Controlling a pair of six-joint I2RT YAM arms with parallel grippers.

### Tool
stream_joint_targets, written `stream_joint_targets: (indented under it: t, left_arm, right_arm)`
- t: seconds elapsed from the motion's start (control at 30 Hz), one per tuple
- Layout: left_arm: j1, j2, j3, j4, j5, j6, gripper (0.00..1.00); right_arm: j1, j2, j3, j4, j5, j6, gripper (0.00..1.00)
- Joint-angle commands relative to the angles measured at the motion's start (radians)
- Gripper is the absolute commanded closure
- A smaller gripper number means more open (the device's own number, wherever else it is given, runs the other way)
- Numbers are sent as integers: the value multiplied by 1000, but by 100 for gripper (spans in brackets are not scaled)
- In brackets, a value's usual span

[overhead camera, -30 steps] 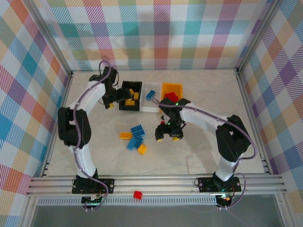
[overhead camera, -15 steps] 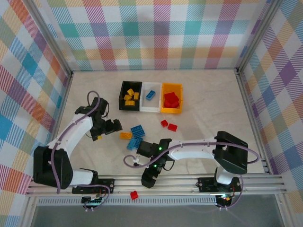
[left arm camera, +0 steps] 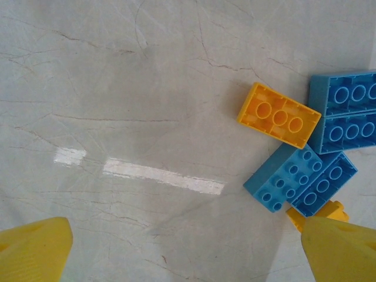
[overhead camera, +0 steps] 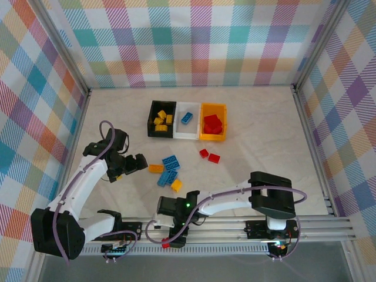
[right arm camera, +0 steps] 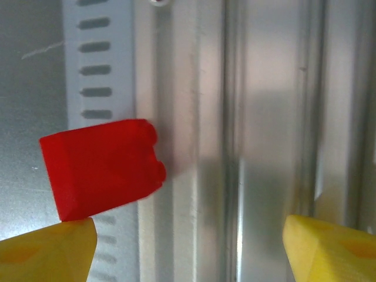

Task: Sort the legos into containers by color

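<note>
From above, the three containers sit side by side at the far middle of the table: a black bin point(overhead camera: 150, 120) with yellow bricks, a white bin point(overhead camera: 189, 131) with one blue, and a yellow-orange bin point(overhead camera: 212, 106) with reds. A loose cluster of blue and yellow legos point(overhead camera: 169, 170) lies mid-table, with two red bricks point(overhead camera: 210, 155) just right of it. The right gripper point(overhead camera: 174, 238) reaches down over the front rail, where a stray red brick point(overhead camera: 166, 243) lies off the table. The left gripper point(overhead camera: 132, 166) hovers left of the cluster. Through the left wrist, the claw point(left arm camera: 185, 235) is spread wide and empty above bare table, a yellow brick point(left arm camera: 279, 115) and blue bricks point(left arm camera: 305, 176) to its right. Through the right wrist, the claw point(right arm camera: 188, 235) is spread and holds nothing. The stray red brick point(right arm camera: 103, 167) rests on slotted metal by one fingertip point(right arm camera: 53, 247), not between the two. I judge it light, rigid and smooth, likely to skid on the rail, and best pinched across its flat side walls.
</note>
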Motion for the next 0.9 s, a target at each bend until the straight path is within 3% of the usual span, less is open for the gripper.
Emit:
stream_joint_targets:
  t: [0.0,0.23,0.37,0.7,0.87]
  left_arm:
    - [9,6,-11,-26,7,-3,0]
    - [11,-6,-10,-33,4,-2,0]
    - [11,-24,-10,-38,-2,-7,0]
    - [11,-39,-9,-40,-12,-12,0]
    - [11,-32,-10,-37,-9,-10,0]
  right_arm:
    - [36,27,39,21,70,-62,16]
    - [47,121,100,38,218,48,16]
    - [-1,109,94,70,191,168,17]
    - [37,20,84,-49,24,102,18]
    - [43,53,126,-68,-2,70,18]
